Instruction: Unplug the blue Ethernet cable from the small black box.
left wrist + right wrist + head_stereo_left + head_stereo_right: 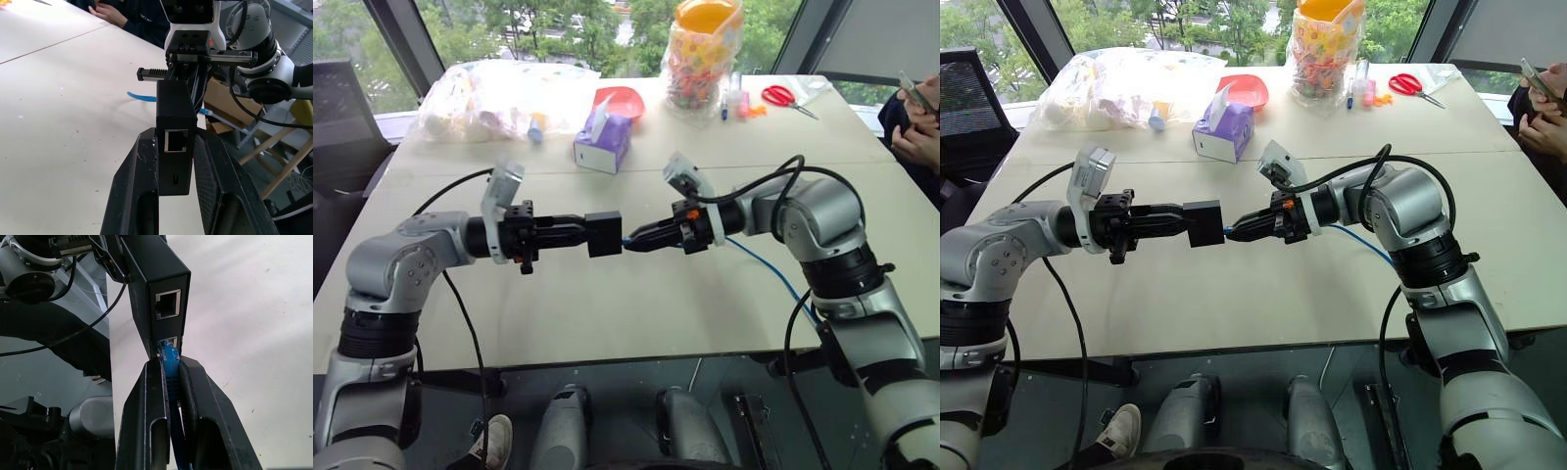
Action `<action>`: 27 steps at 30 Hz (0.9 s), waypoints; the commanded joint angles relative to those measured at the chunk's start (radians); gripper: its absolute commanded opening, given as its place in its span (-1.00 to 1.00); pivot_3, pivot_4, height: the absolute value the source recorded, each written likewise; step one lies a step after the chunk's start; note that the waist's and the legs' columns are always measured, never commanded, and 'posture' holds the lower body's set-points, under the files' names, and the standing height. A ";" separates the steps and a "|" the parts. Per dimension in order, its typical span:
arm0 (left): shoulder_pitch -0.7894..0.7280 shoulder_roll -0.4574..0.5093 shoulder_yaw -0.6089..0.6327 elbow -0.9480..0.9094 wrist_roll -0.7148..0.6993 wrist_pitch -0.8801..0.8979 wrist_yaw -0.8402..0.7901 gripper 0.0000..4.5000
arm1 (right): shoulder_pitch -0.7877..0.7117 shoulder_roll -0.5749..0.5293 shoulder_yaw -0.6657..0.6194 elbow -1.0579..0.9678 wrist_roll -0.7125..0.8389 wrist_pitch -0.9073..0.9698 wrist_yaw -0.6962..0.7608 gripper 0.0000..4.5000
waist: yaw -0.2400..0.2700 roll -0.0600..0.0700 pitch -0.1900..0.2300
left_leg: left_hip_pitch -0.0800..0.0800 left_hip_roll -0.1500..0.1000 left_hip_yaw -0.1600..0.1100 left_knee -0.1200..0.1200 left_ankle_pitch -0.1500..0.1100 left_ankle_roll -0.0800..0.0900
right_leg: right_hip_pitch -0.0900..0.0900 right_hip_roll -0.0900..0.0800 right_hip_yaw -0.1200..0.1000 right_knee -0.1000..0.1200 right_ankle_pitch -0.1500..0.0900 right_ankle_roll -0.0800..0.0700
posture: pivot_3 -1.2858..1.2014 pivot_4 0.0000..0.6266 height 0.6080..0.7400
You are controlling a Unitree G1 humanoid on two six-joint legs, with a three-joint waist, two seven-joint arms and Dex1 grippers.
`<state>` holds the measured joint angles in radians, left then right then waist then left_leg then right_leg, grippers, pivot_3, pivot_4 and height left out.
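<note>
Now: plug gripped, still seated.
Left gripper (pixel 576 233) jaws clamp the small black box (pixel 604 234); right gripper (pixel 169 377) jaws pinch the blue Ethernet cable (pixel 170 357). Pull straight out.

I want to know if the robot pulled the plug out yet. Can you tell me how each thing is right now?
small black box: held up off the table, clamped in the left gripper.
blue Ethernet cable: still plugged into the box's lower port, pinched at the plug.
right gripper: jaws shut on the cable's plug.
box's upper port: empty.
tissue box: a tissue sticking up.
</note>
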<state>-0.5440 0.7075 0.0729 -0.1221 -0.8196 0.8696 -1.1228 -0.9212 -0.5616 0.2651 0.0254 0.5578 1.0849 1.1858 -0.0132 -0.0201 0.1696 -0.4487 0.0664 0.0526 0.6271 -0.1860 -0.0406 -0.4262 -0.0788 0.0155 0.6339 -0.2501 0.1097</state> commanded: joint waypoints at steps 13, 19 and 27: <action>0.016 0.111 0.051 0.004 0.005 -0.034 -0.066 -0.81 | -0.059 -0.061 0.000 0.196 -0.078 -0.110 0.042 -0.98 | 0.000 0.000 0.000 | -0.001 0.000 0.000 0.000 0.000 0.000 | 0.000 0.000 0.000 -0.001 0.000 0.000 | 0.03 -0.52 0.92; 0.034 0.090 0.044 0.010 0.050 -0.092 -0.035 -0.81 | -0.091 0.016 -0.021 0.397 -0.217 -0.332 -0.110 -0.98 | -0.002 0.000 0.000 | -0.001 0.000 0.000 0.000 0.000 0.000 | -0.001 0.000 0.000 -0.001 0.000 0.000 | 0.03 -0.52 0.92; 0.043 -0.131 -0.097 0.134 0.344 -0.458 0.110 -0.81 | -0.272 0.213 -0.055 1.008 -0.482 -0.650 -0.619 -0.61 | 0.002 0.000 0.000 | -0.003 0.000 0.001 0.000 0.000 0.000 | -0.001 0.000 0.000 -0.001 0.001 0.001 | 0.03 -0.52 0.92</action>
<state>-0.4832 0.6024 -0.0212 -0.0125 -0.5183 0.4892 -1.0443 -1.1526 -0.3513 0.2520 0.9789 0.1030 0.4774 0.6433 -0.0109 -0.0198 0.1698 -0.4528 0.0658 0.0539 0.6273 -0.1861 -0.0402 -0.4279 -0.0791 0.0156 0.6329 -0.2483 0.1122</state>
